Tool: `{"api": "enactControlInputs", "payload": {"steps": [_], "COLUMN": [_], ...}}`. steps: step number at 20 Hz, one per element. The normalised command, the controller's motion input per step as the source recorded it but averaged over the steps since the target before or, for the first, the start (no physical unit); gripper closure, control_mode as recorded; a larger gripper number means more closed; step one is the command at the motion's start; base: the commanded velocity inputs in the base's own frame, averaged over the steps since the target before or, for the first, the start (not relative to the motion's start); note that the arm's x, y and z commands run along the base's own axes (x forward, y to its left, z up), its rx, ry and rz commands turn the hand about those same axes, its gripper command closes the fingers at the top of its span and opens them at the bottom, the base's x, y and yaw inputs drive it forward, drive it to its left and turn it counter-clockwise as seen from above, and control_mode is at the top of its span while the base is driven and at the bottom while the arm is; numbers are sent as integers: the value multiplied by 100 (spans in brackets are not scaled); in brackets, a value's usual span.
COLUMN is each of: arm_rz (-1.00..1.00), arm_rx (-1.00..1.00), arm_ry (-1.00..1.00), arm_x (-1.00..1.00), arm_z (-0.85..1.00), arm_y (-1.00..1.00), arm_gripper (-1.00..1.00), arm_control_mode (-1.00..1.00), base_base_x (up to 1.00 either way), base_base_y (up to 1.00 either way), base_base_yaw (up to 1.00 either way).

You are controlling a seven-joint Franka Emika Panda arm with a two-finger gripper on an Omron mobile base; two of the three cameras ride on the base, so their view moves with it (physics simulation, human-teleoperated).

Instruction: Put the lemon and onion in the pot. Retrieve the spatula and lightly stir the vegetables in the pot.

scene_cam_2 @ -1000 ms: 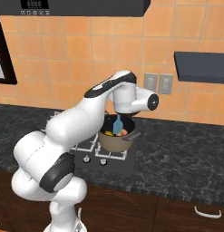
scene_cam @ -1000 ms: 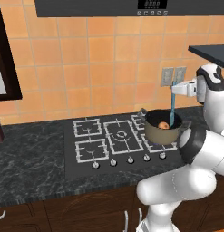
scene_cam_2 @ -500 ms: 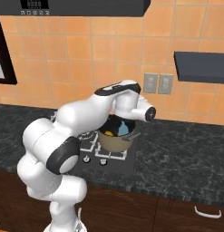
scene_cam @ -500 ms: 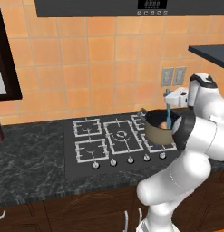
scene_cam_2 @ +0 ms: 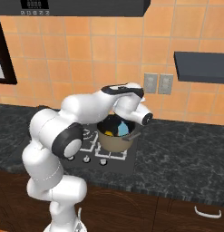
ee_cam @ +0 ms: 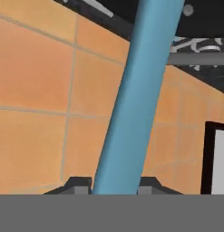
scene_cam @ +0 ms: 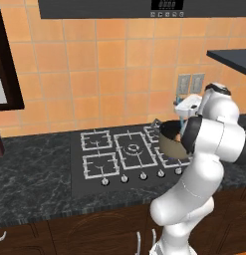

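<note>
The tan pot [scene_cam_2: 110,143] with its dark inside stands on the right burner of the cooktop [scene_cam: 119,155], and in the left base view my arm covers part of the pot [scene_cam: 169,145]. Inside it lie the yellow lemon [scene_cam_2: 109,132] and the blade end of the light-blue spatula [scene_cam_2: 124,129]. My gripper [ee_cam: 114,186] is shut on the spatula's handle [ee_cam: 136,90] just above the pot, with a dark finger tip on each side. The hand hangs over the pot's rim, and the gripper [scene_cam: 183,110] holds the spatula steeply. The onion is partly hidden.
The stove's knobs [scene_cam: 143,176] run along its front edge. Two wall outlets [scene_cam_2: 158,83] sit on the orange tiles behind the pot, and a dark shelf [scene_cam_2: 200,66] juts out at the right. Dark stone counter [scene_cam_2: 177,158] stretches to both sides.
The hand has dropped and rolled over the pot with the spatula still in its grip. My elbow has swung in front of the pot in the left base view.
</note>
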Motion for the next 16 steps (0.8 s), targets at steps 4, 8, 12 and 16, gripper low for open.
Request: {"api": "enactControlInputs", "payload": {"steps": [4,8,12,16], "arm_rz": [7,1,0,-6], "arm_rx": [16,16,6,1], "arm_ry": [-30,-7,0,0], "arm_x": [31,-6,-36,-9], "arm_z": [1,9,0,49], "arm_y": [50,6,0,-9], "arm_gripper": [100,100,100,100], "arm_control_mode": [-100,-100,-100,-100], "base_base_x": [0,0,0,0], "base_base_y": [0,0,0,0], "base_base_yaw": [0,0,0,0]}}
